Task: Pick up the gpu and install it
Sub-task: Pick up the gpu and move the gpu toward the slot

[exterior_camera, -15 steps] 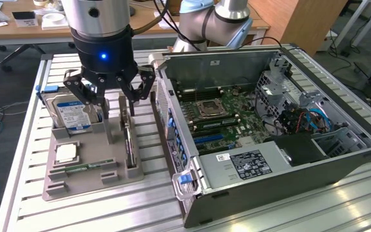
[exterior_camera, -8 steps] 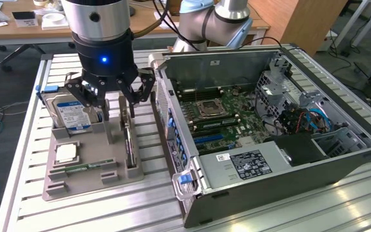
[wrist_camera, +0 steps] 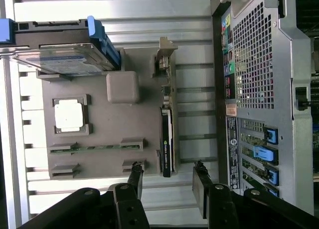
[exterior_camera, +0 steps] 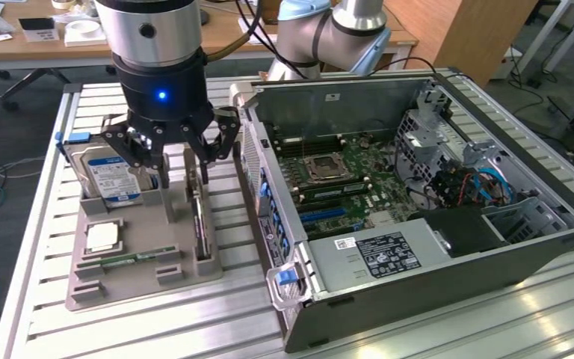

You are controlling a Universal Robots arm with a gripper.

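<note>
The gpu [wrist_camera: 167, 139] is a thin, flat card that stands on its long edge in a slot of the grey tray [wrist_camera: 112, 127]. Seen from the wrist view it is mostly a narrow black strip with a small green and white label, and it has a metal bracket at one end. In the exterior view the gpu [exterior_camera: 200, 217] is at the side of the tray [exterior_camera: 137, 280] that is nearest to the open computer case [exterior_camera: 526, 250], on the exterior view's right.

The claw [exterior_camera: 184, 168] hangs above the tray and its fingers are spread wide, with nothing between them. In the wrist view the claw [wrist_camera: 167, 181] is in line with the card, one finger to each side of its thin edge. It seems that the fingertips do not touch the card, but the height above it is hard to judge. The tray stands on the slatted metal bench [exterior_camera: 167, 333].
</note>
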